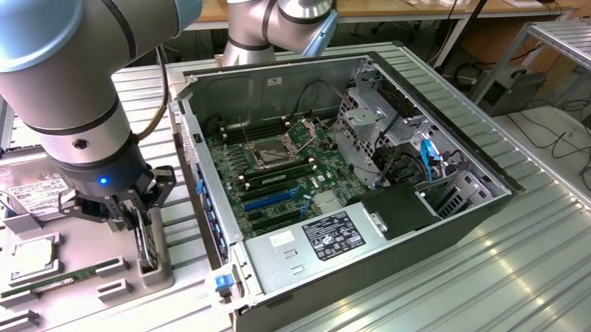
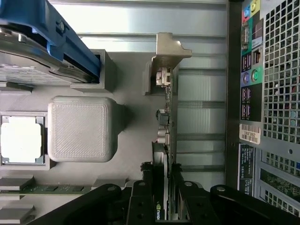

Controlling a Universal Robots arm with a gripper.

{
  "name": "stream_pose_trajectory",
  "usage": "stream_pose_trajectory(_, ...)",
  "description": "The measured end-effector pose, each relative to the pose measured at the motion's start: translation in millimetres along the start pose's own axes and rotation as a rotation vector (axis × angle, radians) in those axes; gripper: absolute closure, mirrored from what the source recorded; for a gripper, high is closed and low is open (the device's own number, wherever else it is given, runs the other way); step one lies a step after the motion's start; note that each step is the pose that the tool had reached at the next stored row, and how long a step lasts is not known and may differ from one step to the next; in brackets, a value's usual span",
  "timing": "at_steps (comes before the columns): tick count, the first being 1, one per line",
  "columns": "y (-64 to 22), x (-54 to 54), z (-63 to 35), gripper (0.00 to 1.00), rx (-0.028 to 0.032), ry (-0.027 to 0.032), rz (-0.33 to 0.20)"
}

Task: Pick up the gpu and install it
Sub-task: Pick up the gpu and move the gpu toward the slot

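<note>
Two fingers [image 2: 142, 194] of my gripper [image 1: 132, 216] clamp the gpu [image 2: 171, 112] by its flat faces. It stands on edge in a grey holder [image 1: 162, 272], lower left of the exterior view, beside the open computer case [image 1: 268, 79].

The gripper [image 1: 130, 211] grips the top edge of the gpu [image 1: 145, 243], which stands on edge in a grey fixture [image 1: 159, 275]. Just beside it, on the exterior view's right, lies an open computer case [image 1: 277, 77].
</note>
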State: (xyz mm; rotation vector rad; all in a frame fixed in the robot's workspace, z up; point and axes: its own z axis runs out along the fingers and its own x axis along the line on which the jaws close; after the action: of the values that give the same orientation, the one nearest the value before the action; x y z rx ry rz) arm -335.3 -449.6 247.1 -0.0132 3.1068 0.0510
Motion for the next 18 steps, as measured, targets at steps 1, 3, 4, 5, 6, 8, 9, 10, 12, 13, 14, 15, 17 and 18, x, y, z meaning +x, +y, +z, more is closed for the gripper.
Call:
stream_pose_trajectory(1,0.1,0.0,-0.9,0.74,-0.0001,-0.0001,-0.001)
stream_pose_trajectory(3,0.2,-0.2,-4.2,0.74,-0.0002,-0.0002,-0.003)
stream_pose_trajectory(4,0.3,-0.3,-6.5,0.74,-0.0004,-0.0003,-0.004)
stream_pose_trajectory(5,0.3,-0.3,-8.5,0.74,-0.0006,-0.0003,-0.005)
stream_pose_trajectory(6,0.4,-0.5,-12.4,0.74,-0.0008,-0.0004,-0.007)
stream_pose_trajectory(8,0.6,-0.7,-18.1,0.74,-0.001,-0.0004,-0.008)
stream_pose_trajectory(9,0.7,-0.7,-21.3,0.74,-0.0011,-0.0005,-0.008)
stream_pose_trajectory(10,0.9,-0.9,-25.8,0.74,-0.0012,-0.0004,-0.008)
stream_pose_trajectory(12,1.3,-1.3,-38.1,0.74,-0.0015,-0.0004,-0.009)
stream_pose_trajectory(13,1.5,-1.5,-43.7,0.74,-0.0016,-0.0004,-0.009)
stream_pose_trajectory(14,1.6,-1.7,-48.0,0.74,-0.0018,-0.0005,-0.009)
stream_pose_trajectory(15,1.7,-1.8,-52.8,0.74,-0.0017,-0.0004,-0.009)
stream_pose_trajectory(17,1.8,-2.2,-63.5,0.74,-0.0018,-0.0004,-0.009)
stream_pose_trajectory(18,1.8,-2.3,-67.2,0.74,-0.0018,-0.0005,-0.009)
